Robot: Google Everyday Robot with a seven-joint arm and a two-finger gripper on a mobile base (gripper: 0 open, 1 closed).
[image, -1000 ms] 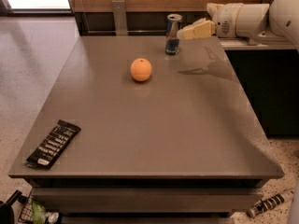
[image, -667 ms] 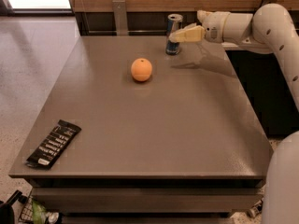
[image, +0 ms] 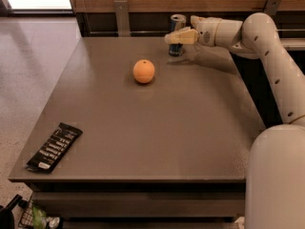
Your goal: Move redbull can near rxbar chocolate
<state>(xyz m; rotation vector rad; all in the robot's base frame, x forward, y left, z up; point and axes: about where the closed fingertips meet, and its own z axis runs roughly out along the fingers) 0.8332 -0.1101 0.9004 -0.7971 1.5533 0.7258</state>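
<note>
The camera view takes in the whole table point(image: 190, 128); at its far edge the redbull can point(image: 177, 20) stands upright, and the gripper point(image: 172, 36) sits level with the can's middle, reaching in from the right on a pale jointed arm point(image: 267, 37); the gripper overlaps the can's body, but whether it has closed on the can or only brackets it I cannot tell. The rxbar chocolate point(image: 54, 147) lies flat at the near left corner, well apart from the can, so almost the whole diagonal of the table lies between them; an orange point(image: 144, 71) sits near the can, roughly along that diagonal.

The step in hand looks like securing the can; doing it well probably means a hold at mid-height, square to the can's sides, so that it does not tip when lifted; the carry should likely pass above or to one side of the orange, and the set-down should land just beside the bar, not on it.

The can is a slim metal cylinder, silver on top and dark blue low down, smooth and likely slippery; the bar is a thin black wrapper with rows of white lettering, flat and flexible-looking; the orange is round, matte and apt to roll; the table is a dull, even grey-brown slab with a soft sheen.
</note>
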